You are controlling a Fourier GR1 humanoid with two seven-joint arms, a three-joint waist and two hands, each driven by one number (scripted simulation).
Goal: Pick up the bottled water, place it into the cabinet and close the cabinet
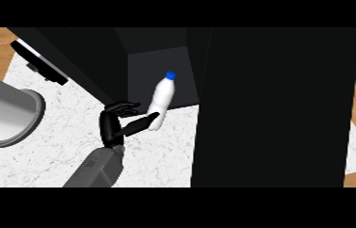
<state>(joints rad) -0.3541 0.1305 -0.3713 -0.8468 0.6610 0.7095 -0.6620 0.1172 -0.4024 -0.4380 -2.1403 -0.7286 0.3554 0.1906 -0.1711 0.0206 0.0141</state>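
Bottled water [161, 98] is on the counter [167, 151], not yet grasped, with my left hand beside its lower body — thumb stretched toward it, fingers curled. It leans, blue cap pointing up and to the right, toward the dark opening of the cabinet [156, 76]. From the head view I read the cap end as already at the mouth of that recess, while the base sits over the pale counter just in front; whether any of it is truly inside I cannot tell from this angle.

So I judge the pick-up not yet done and the placing still to come. Left to do: grasp the bottle, lift it, carry it fully in, set it down, let go, pull the hand clear, then shut the cabinet. A large black panel [271, 109] fills the right of the view — probably the open door, which would have to swing across. My right hand shows nowhere.
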